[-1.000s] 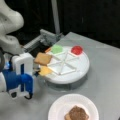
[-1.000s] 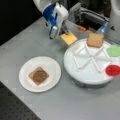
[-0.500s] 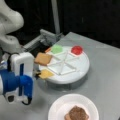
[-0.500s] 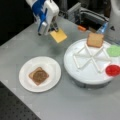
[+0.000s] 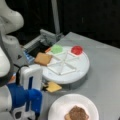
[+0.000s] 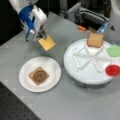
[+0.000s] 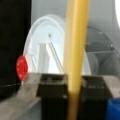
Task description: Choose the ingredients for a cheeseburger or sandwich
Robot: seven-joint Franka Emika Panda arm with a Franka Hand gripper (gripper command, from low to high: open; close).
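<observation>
While the gripper (image 6: 43, 36) pinches the yellow cheese square (image 6: 47, 42) by one edge, aloft between the tray (image 6: 82, 72) and the plate (image 6: 53, 70) holding toast and patty (image 6: 38, 75), it could slip free.

We take the white sectioned tray (image 6: 82, 72) as our landmark: it sits on the grey table (image 6: 75, 105), with raised white ribs crossing at its middle. In both front views the plain white plate (image 5: 60, 105) lies near it on the table, apart from its rim. Behind the tray we see a grey metal fixture (image 5: 47, 37) and beside that a small orange object (image 6: 81, 28).
</observation>
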